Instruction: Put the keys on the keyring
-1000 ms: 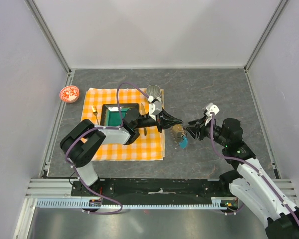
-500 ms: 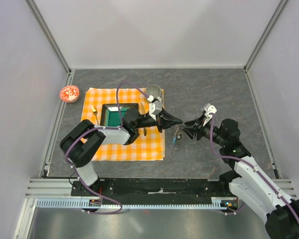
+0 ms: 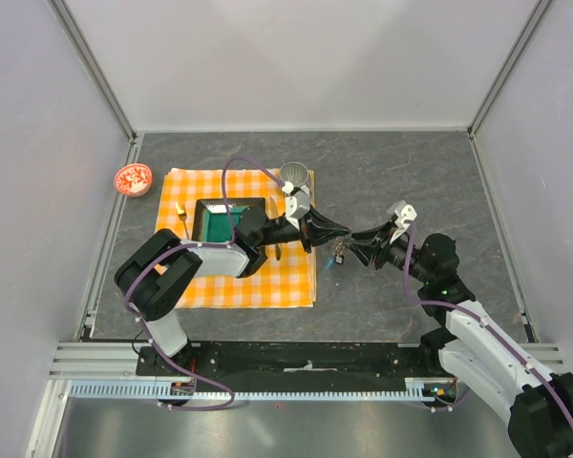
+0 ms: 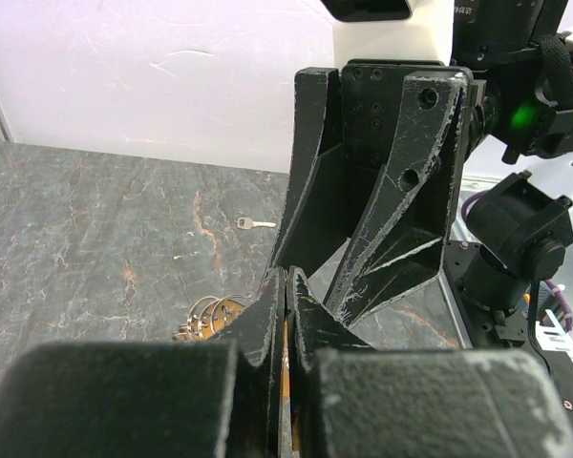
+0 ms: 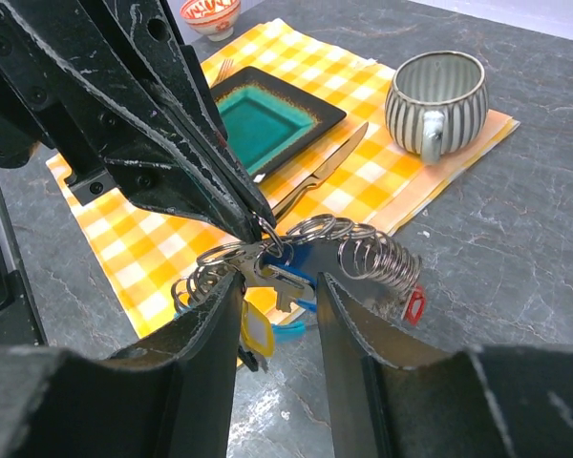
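Observation:
The keyring (image 5: 363, 250) is a bunch of thin metal rings hanging above the table's dark top, beside the cloth's edge. On it hang keys (image 5: 306, 267) with a blue head, a yellow tag (image 5: 256, 324), a red tag (image 5: 415, 305) and a cyan tag (image 5: 291, 330). My left gripper (image 3: 342, 229) (image 4: 288, 277) is shut, its tips pinching one ring at the top of the bunch. My right gripper (image 3: 356, 246) (image 5: 275, 301) faces it, open, with the keys dangling between its fingers. One small loose key (image 4: 256, 223) lies on the table.
An orange checked cloth (image 3: 210, 277) carries a teal square plate (image 3: 220, 218), a ribbed grey cup (image 3: 294, 175), a knife (image 5: 320, 172) and a fork (image 3: 182, 218). A red-and-white bowl (image 3: 132, 178) sits at the far left. White walls close in the table.
My right gripper has moved left towards the left gripper's tips. The key bunch still hangs from the left gripper. The left arm has hardly moved.

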